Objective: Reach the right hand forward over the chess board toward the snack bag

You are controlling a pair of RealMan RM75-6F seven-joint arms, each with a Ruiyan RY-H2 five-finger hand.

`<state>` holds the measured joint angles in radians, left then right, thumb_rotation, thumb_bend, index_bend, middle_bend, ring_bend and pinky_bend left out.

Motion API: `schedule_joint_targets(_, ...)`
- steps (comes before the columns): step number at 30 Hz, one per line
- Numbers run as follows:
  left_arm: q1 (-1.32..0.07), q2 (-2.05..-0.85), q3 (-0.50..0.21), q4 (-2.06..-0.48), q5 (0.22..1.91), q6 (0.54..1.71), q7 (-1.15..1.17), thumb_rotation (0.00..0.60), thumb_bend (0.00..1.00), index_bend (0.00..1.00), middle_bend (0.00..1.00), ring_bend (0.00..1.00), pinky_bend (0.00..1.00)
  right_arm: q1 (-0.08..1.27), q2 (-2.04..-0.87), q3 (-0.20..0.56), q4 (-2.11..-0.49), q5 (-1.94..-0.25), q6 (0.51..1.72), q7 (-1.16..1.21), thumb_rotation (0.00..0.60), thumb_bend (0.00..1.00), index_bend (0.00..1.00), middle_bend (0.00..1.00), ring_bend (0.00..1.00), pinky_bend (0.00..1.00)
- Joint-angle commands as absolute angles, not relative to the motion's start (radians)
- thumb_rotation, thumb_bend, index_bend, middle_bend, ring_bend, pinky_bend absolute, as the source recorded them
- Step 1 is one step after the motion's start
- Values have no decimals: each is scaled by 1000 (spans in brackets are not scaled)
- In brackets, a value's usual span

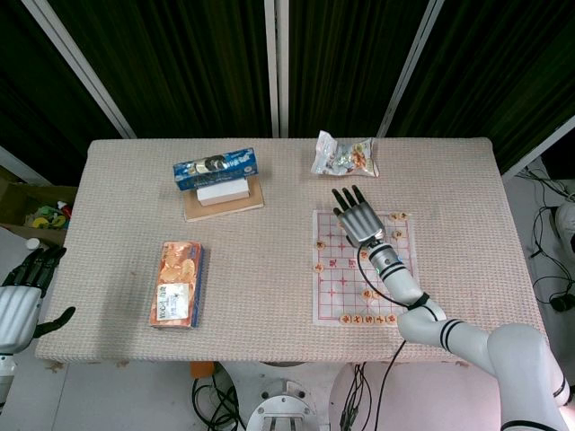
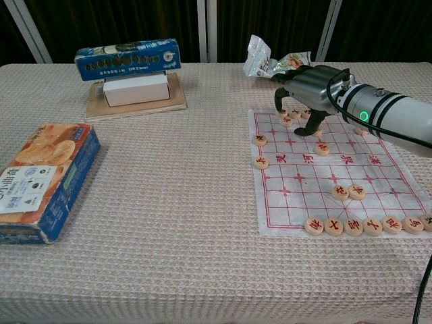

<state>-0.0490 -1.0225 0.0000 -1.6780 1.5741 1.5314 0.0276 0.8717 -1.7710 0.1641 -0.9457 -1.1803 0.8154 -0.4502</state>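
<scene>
The chess board (image 1: 362, 267) lies flat on the cloth-covered table (image 1: 269, 296) and serves as the reference for all positions. The right hand (image 1: 358, 215) is extended over the far part of the board, palm down, fingers apart and slightly curved, holding nothing; in the chest view the same hand (image 2: 305, 90) hangs above the far rows with its fingertips (image 2: 278, 102) pointing downward toward the board surface. The snack bag (image 1: 344, 154) rests on the table just beyond the board's far edge, apart from the hand; in the chest view the snack bag (image 2: 270, 62) shows directly behind the hand. Round chess pieces (image 2: 353, 225) line the board's near edge, with others scattered across the grid. Well to the left of the board, a blue cookie box (image 1: 216, 168) sits atop a white box (image 1: 222, 191) on a wooden slab (image 1: 225, 206). Nearer and also left of the board lies an orange and blue biscuit box (image 1: 177, 285). The left hand (image 1: 25, 296) hangs off the table's left edge, far from the board, fingers apart and empty.
</scene>
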Motion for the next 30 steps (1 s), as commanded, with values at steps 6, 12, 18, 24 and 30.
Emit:
schedule_joint_targets(6,-47,-1022,3,-1683,1579,1532,34,600,193,63,82,53,224,868,-1782,165,-926,-1198,827,-430,600,247,353,39,0,0)
schedule_joint_targets(12,-46,-1020,4,-1686,1577,1533,35,600,193,63,82,53,224,872,-1784,163,-922,-1212,826,-423,600,249,366,42,0,0)
schedule_joint_targets(18,-47,-1018,3,-1686,1574,1528,33,600,193,63,82,53,223,878,-1792,167,-908,-1216,820,-418,600,285,404,50,0,0)
schedule_joint_targets(24,-47,-1016,2,-1686,1571,1527,30,600,193,63,82,53,224,882,-1802,168,-889,-1219,811,-415,600,296,424,50,0,0)
schedule_joint_targets(30,-46,-1015,2,-1685,1570,1528,27,600,193,63,82,53,224,885,-1814,170,-871,-1219,805,-416,600,296,425,50,0,0)
